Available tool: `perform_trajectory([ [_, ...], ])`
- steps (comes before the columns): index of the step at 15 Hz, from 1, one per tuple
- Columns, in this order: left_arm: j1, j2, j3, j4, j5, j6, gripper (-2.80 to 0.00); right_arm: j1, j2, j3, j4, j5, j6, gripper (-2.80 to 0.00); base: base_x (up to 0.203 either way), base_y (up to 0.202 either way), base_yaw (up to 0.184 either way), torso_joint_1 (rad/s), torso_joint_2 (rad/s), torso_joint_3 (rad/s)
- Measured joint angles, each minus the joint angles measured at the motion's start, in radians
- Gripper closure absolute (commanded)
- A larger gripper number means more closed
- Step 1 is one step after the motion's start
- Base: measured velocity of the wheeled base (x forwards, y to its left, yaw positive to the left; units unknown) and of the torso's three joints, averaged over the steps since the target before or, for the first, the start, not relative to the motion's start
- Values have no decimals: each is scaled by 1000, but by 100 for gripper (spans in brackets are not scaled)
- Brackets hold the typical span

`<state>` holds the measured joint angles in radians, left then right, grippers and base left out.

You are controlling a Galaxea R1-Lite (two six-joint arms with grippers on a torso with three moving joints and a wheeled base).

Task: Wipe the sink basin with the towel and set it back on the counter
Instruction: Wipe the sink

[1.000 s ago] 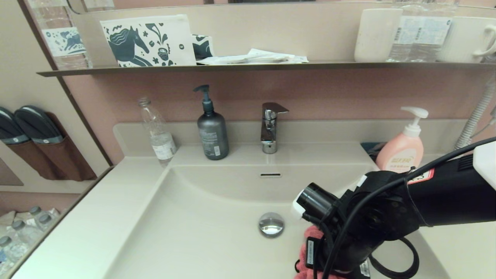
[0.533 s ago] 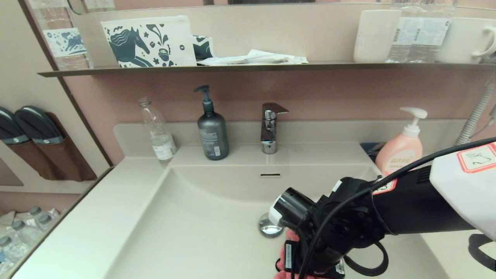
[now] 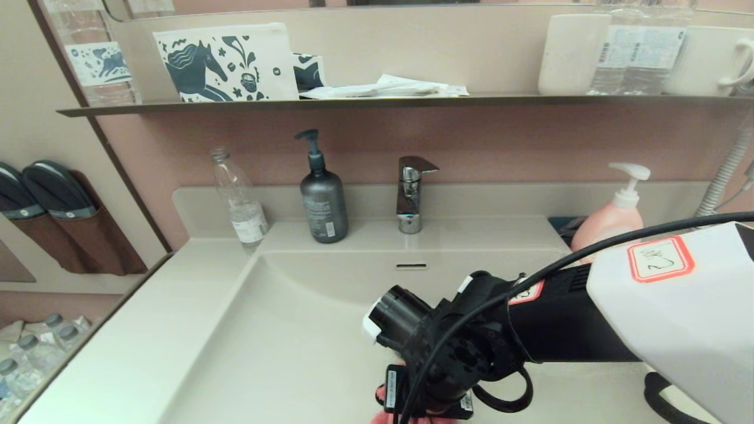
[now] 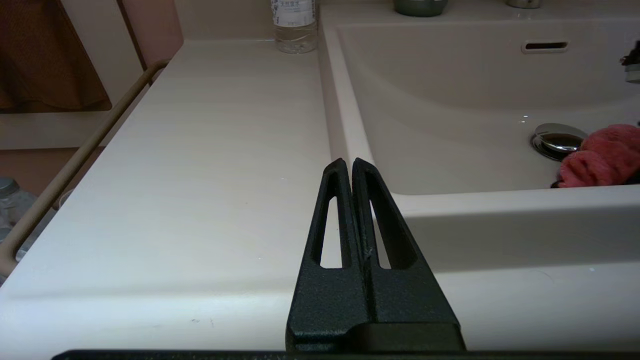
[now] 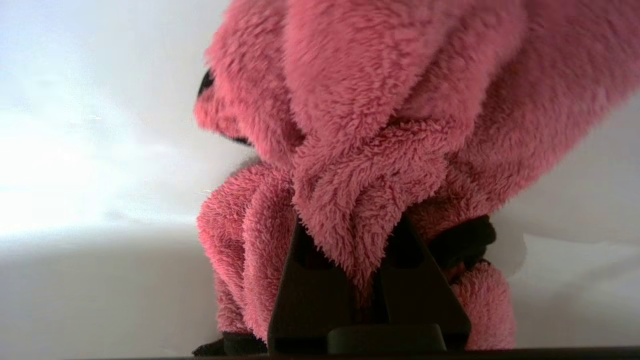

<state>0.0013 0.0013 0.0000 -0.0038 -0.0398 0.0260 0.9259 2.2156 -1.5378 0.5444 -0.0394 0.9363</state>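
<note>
The coral-pink towel (image 5: 375,125) is bunched up and pinched between the fingers of my right gripper (image 5: 357,230), which is shut on it. It presses against the floor of the cream sink basin (image 3: 294,330). In the head view my right wrist (image 3: 447,353) hides the drain plug, and only a scrap of the towel (image 3: 382,417) shows beneath it. The left wrist view has the towel (image 4: 600,155) lying right beside the chrome drain plug (image 4: 555,140). My left gripper (image 4: 348,162) is shut and empty, over the counter (image 4: 200,150) by the basin's front left corner.
A faucet (image 3: 411,194), a grey pump bottle (image 3: 323,206) and a clear bottle (image 3: 238,200) stand behind the basin. A pink soap bottle (image 3: 612,221) stands at the back right, and a dark shelf (image 3: 377,103) with cups and a pouch runs above.
My right arm has swept left across the basin floor with the towel. It now covers the drain plug in the head view.
</note>
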Motion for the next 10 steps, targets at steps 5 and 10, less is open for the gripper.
perform_trajectory([
  [5,0,0,0,0,0,0,0,9,80,-175,-1,12,-50,0,0,0,0,0,0,0],
  [10,0,0,0,0,0,0,0,10,172,-380,-3,13,-57,0,0,0,0,0,0,0],
])
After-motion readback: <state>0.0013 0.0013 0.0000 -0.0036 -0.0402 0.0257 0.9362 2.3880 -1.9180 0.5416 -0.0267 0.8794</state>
